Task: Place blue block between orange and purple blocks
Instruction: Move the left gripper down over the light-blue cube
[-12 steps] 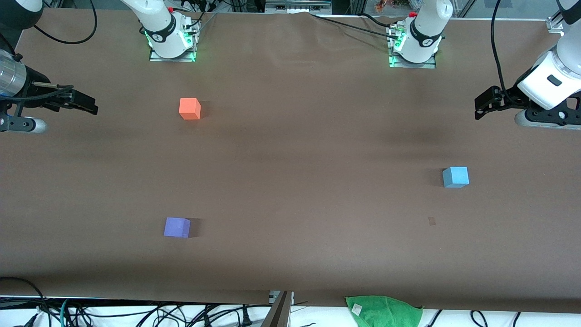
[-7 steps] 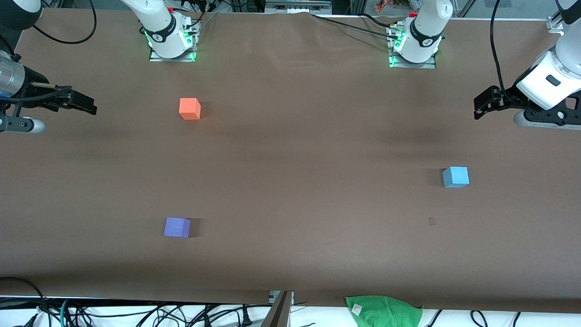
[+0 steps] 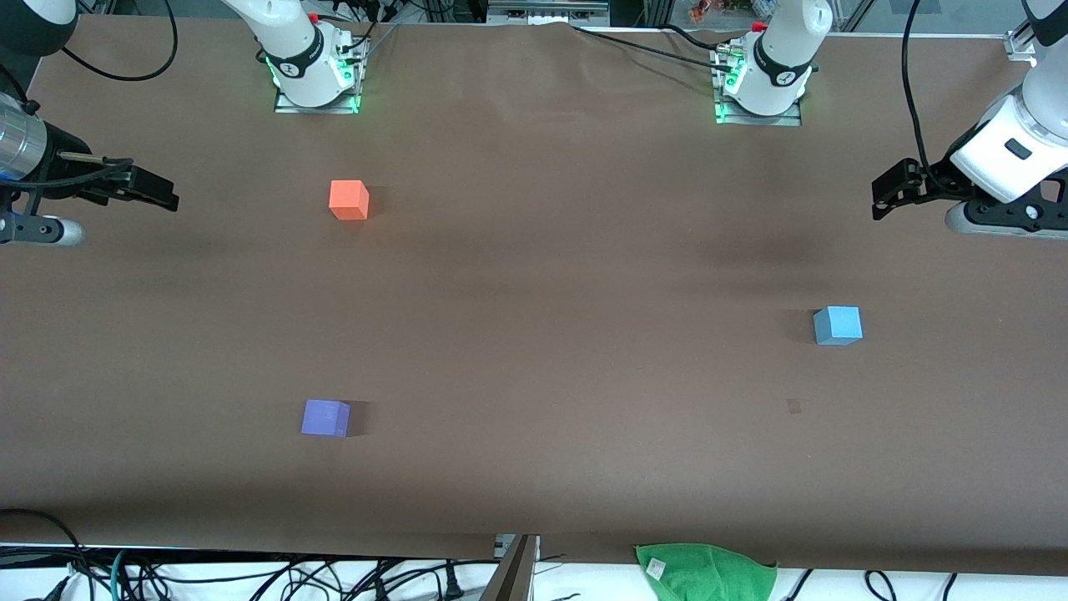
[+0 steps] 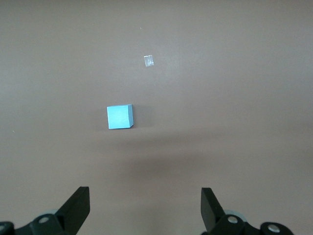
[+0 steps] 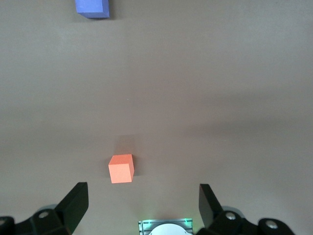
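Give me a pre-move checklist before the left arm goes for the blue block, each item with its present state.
1. Left gripper open and empty, up at the left arm's end of the table: ok.
2. Blue block flat on the table, nothing touching it: ok.
3. Gap between the orange block and the purple block free: ok.
4. Right gripper open, waiting at the right arm's end, out of the gap: ok.
5. Blue block already in place: not ok, it lies toward the left arm's end.
6. Green cloth at the table's edge, off the path: ok.
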Robot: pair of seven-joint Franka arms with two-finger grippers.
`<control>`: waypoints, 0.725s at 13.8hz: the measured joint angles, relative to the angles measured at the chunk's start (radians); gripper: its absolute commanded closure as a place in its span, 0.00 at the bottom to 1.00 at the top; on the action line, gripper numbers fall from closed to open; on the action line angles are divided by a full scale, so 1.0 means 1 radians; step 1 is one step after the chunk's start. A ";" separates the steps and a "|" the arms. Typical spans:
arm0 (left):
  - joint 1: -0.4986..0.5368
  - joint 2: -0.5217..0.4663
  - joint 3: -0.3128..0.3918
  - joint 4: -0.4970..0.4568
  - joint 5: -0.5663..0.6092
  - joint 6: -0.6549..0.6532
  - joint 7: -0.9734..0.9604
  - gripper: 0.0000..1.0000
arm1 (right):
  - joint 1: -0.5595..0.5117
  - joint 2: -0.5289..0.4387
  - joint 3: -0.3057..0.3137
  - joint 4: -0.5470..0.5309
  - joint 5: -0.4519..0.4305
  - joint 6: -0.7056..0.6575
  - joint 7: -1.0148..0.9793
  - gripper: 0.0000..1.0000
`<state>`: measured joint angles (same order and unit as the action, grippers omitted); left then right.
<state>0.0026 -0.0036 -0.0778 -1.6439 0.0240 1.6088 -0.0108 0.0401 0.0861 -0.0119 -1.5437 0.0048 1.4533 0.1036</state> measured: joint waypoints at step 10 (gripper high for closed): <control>0.001 0.000 0.000 0.000 0.000 -0.015 0.000 0.00 | 0.003 0.001 0.008 0.002 0.051 0.131 0.000 0.00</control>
<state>0.0040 -0.0035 -0.0778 -1.6439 0.0240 1.5939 -0.0112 0.0434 0.0871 -0.0038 -1.5420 0.0556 1.5847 0.1032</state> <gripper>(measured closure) 0.000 0.000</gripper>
